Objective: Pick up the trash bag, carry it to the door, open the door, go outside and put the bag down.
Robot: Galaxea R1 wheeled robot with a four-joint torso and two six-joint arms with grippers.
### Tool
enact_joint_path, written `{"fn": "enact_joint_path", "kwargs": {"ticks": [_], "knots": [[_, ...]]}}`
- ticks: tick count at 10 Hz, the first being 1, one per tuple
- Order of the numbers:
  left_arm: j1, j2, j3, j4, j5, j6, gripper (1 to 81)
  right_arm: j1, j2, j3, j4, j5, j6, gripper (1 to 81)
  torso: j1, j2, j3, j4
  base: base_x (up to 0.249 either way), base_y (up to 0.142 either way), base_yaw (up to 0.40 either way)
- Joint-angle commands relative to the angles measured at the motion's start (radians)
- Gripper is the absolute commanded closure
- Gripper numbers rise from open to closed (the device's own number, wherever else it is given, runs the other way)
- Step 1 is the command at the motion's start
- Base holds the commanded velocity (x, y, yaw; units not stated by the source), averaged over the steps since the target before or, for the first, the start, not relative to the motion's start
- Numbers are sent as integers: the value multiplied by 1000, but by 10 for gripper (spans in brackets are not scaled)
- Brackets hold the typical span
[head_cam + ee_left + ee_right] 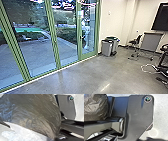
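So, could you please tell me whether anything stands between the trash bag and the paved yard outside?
Yes, the green-framed glass door, which looks shut. I see nothing blocking the floor before it; the bins stand to its right.

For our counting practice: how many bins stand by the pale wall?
2: a grey bin in front, and a green-topped bin close behind it. Another could be hidden behind them.
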Motion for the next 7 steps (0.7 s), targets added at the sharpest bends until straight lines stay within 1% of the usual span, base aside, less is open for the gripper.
{"fn": "enact_joint_path", "kwargs": {"ticks": [1, 7], "knots": [[-52, -2, -1, 3, 71, 8, 811, 43, -1, 3, -4, -57, -3, 10, 0, 0, 0, 0, 132, 0, 0], [-52, 0, -1, 3, 69, 9, 811, 43, -3, 3, -3, -57, -3, 10, 0, 0, 0, 0, 153, 0, 0]]}}
